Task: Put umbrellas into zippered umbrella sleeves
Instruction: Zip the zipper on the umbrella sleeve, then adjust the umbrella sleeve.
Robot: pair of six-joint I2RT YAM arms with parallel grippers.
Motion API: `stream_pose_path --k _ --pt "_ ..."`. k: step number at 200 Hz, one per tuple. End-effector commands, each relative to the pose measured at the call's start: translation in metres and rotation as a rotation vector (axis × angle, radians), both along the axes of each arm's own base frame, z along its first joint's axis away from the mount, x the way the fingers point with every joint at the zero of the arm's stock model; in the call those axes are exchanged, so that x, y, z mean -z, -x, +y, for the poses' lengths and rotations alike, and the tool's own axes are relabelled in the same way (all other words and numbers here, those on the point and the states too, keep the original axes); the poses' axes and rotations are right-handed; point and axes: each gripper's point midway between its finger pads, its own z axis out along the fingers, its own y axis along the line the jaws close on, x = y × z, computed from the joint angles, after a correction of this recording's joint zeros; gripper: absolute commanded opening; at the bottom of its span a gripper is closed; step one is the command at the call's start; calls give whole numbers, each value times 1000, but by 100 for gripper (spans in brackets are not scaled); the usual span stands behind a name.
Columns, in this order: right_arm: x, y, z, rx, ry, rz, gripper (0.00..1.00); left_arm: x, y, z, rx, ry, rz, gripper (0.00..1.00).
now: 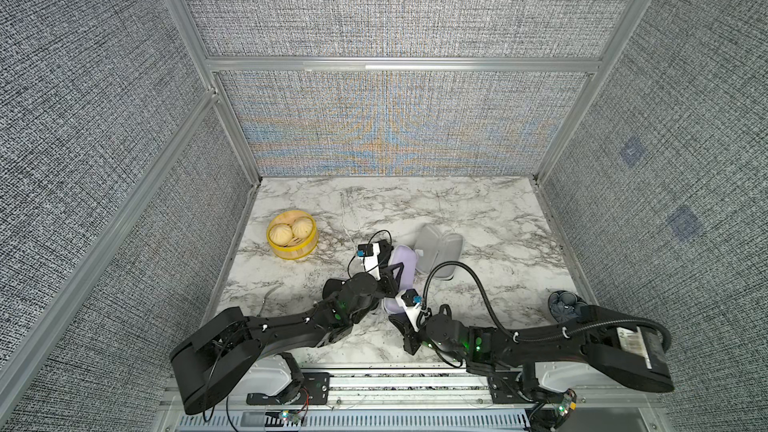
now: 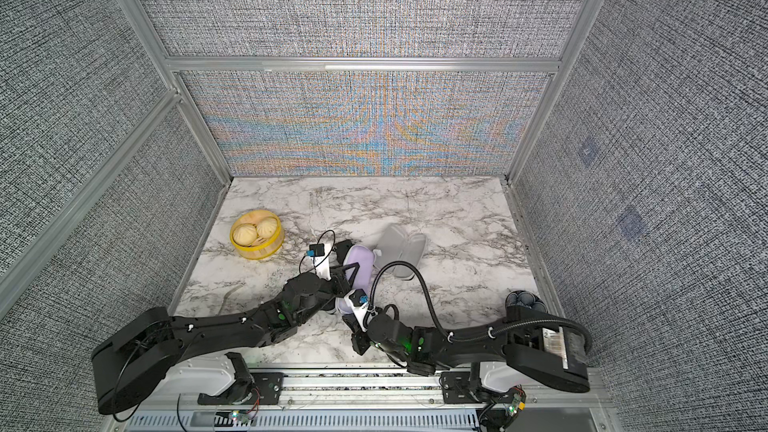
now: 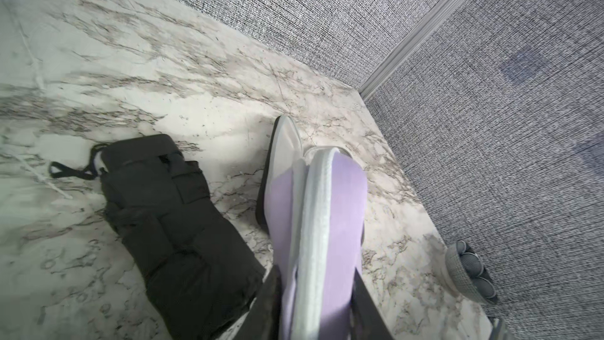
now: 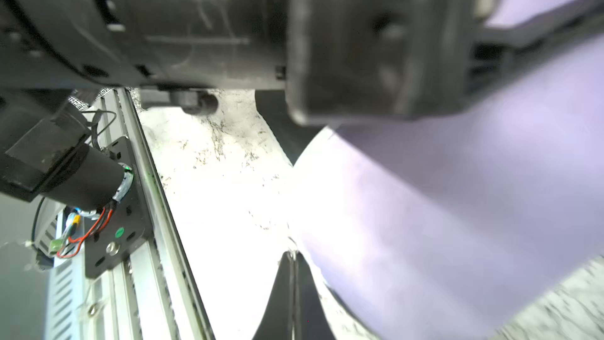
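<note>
At the middle of the marbled surface (image 1: 478, 218), your left tool (image 3: 318, 296) is clenched across the lavender sleeve (image 1: 402, 261), one dark finger on each smooth shell. In the left wrist view the sleeve is an oblong, rounded case turned on edge, its two lavender halves meeting along a pale, soft-looking band. You cannot tell from here whether that band is zipped.

Your right tool (image 4: 293, 256) sits at the sleeve's near end with its flat black fingers pressed together. A thin bit of something shows at their tips, just beside the lavender shell. The blur hides whether it is pinched.

Just beyond the lavender sleeve lies the open sleeve (image 1: 440, 249), spread like a clamshell, matte grey inside with a dark outer rim. The lavender one is held up clear of it.

On the other side of the lavender sleeve, the left wrist view shows a black umbrella (image 3: 173, 224) lying flat on the surface. It is a creased fabric bundle wrapped by a strap, with a looped cord at its far end. It lies near the sleeve but apart from it.

Well off toward the left wall stands a round yellow steamer basket (image 1: 291, 253) holding pale pleated buns (image 1: 280, 234). At the near right edge sits a small dark bowl (image 1: 563, 305) of grey rounded pieces.
</note>
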Motion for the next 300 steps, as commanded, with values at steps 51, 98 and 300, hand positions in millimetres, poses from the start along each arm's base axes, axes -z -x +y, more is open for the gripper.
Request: stream_pose_path --k 51,98,300 --pt "66 3 -90 132 284 170 0 54 27 -42 157 -28 128 12" --pt "76 9 -96 118 332 219 0 77 35 -47 182 -62 175 31" --pt "53 -55 -96 182 173 225 55 111 75 -32 263 -248 315 61"
